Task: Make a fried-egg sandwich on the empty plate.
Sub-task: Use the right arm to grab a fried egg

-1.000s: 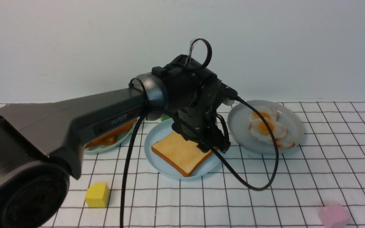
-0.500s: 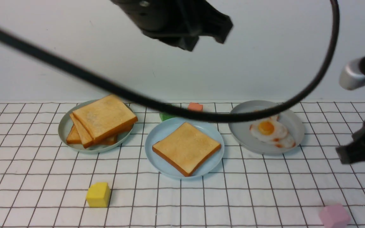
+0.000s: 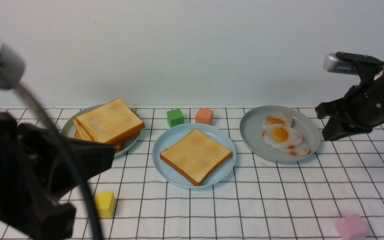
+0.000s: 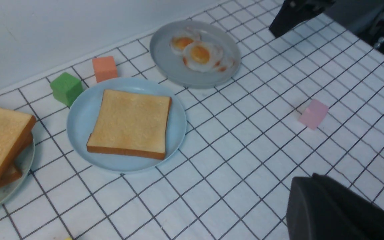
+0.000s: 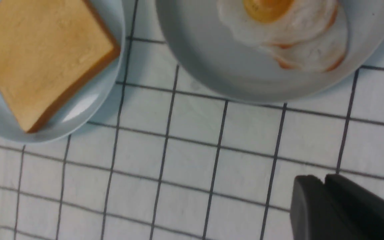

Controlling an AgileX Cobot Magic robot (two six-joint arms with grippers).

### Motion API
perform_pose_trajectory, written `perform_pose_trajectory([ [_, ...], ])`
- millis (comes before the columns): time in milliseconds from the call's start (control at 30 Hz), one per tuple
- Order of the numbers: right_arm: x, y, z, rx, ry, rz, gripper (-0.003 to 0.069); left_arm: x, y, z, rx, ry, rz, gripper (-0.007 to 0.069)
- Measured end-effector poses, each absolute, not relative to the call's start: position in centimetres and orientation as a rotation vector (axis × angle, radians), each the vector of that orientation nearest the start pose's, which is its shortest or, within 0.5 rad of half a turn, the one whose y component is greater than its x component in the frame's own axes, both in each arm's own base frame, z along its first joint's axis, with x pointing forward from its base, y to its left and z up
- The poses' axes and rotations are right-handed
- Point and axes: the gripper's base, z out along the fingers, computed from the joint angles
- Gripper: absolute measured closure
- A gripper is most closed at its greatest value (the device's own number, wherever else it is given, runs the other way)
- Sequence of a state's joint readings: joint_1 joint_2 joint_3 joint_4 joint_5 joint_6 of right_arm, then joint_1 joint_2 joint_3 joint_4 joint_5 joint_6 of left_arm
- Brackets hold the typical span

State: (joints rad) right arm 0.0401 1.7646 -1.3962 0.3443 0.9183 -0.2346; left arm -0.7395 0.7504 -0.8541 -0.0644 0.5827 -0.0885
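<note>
Honestly, with the toast slice (image 3: 196, 156) on the round light-blue plastic plate (image 3: 161, 170), left gripper (image 4: 308, 178) shut and right gripper (image 5: 312, 178) unclear, grabbing one overlapping white-and-orange fried egg (image 3: 282, 136) right of that plate might drag others.
</note>
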Motion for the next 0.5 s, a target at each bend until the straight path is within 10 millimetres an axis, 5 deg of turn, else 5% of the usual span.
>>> perform_pose_trajectory([
  [333, 46.4, 3.9, 20.9, -0.207, 2.811, 0.388, 0.0214, 9.9, -9.4, 37.7, 0.581, 1.832, -0.639, 0.0638],
  [500, 48.6, 3.8, 19.2, -0.243, 2.83, 0.363, 0.0098, 9.9, -9.4, 37.7, 0.581, 1.833, -0.639, 0.0638],
])
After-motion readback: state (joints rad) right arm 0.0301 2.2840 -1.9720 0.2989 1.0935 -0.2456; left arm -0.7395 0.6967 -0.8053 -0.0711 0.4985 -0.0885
